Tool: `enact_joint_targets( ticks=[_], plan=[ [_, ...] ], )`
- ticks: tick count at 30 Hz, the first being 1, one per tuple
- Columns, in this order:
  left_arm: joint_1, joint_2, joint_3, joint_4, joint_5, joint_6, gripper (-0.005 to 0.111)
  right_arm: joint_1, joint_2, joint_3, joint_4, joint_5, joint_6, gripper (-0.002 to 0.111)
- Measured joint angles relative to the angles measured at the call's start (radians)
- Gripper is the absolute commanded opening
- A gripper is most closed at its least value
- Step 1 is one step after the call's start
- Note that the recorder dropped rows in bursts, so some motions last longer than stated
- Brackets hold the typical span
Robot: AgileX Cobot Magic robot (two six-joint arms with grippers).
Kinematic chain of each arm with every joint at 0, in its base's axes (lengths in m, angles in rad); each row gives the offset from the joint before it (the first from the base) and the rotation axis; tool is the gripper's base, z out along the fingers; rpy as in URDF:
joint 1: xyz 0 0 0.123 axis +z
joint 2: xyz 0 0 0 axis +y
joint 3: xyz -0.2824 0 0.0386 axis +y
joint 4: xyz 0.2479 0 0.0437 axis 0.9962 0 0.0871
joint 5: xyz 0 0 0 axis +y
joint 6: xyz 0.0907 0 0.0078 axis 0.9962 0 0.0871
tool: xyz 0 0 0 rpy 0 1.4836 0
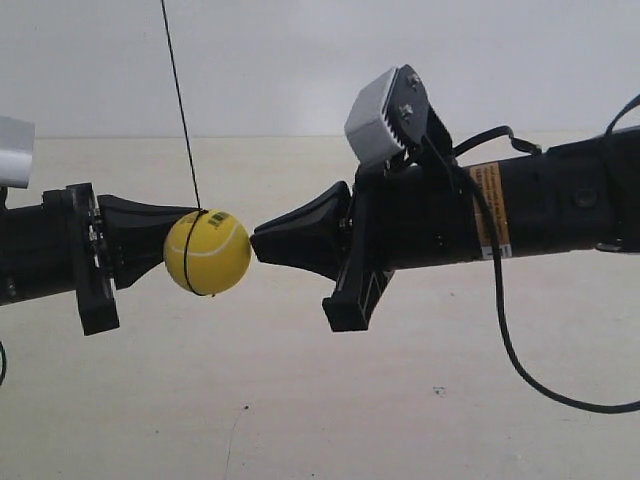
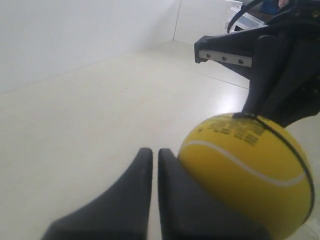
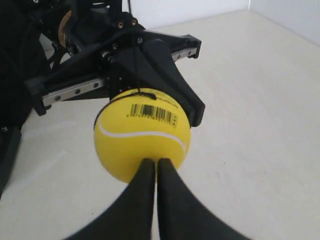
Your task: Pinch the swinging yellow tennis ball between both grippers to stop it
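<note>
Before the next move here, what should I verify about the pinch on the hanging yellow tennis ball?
1. Black tapered left gripper shut: ok.
2. Black tapered right gripper shut: ok.
3. Yellow tennis ball centred on right gripper tips: ok.
4. Ball centred on left gripper tips: not ok, it sits off to one side.
5. Both tips touching ball: cannot tell.
6. Thin dark string clear of arms: ok.

a black barcode [image 3: 152, 113] is printed on the round bright yellow tennis ball [image 3: 142, 147], centre of the right wrist view; its digits are too small to read. the print on the orange label [image 1: 490, 208] on the black cylindrical arm [image 1: 560, 205], right in the exterior view, is also unreadable.
</note>
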Motion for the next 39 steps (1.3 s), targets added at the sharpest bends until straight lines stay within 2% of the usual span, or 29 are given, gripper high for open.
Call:
enact_joint_targets(
  ticks=[5,10,12,15,16,17,18,21,27,29,39],
  plan=[
    [0.01,0.0,0.0,0.0,0.0,0.006,0.005,0.0,0.004,-0.01,-0.056,0.002,0.036,0.0],
    [0.122,-0.005,-0.002,0.003,0.0,-0.049,0.005,0.0,0.004,-0.01,-0.067,-0.002,0.044,0.0],
    [0.145,-0.007,-0.002,0.022,0.0,-0.062,0.005,0.0,0.004,-0.01,-0.062,-0.002,0.037,0.0],
    [0.118,-0.009,-0.002,0.044,0.0,-0.064,0.005,0.0,0.004,-0.01,-0.034,0.005,0.014,0.0],
    [0.099,-0.009,-0.002,0.045,0.0,-0.056,0.005,0.0,0.004,-0.01,-0.021,0.014,0.01,0.0],
    [0.043,-0.012,-0.002,0.048,0.0,-0.023,0.005,0.0,0.004,-0.01,0.0,0.032,0.0,0.0],
    [0.019,-0.012,-0.002,0.048,0.0,-0.009,0.005,0.0,0.004,-0.01,0.003,0.038,-0.002,0.0],
    [-0.022,-0.012,-0.002,0.038,0.0,0.019,0.005,0.0,0.006,-0.01,0.005,0.043,-0.002,0.0],
    [-0.024,-0.012,-0.002,0.018,0.0,0.031,0.005,0.0,0.006,-0.01,0.007,0.063,-0.011,0.0],
    [-0.024,-0.012,-0.002,0.006,0.0,0.037,0.005,0.0,0.006,-0.01,0.007,0.119,-0.013,0.0],
    [-0.009,-0.012,-0.002,-0.023,0.0,0.045,0.005,0.0,0.006,-0.01,0.11,0.185,-0.053,0.0]
  ],
)
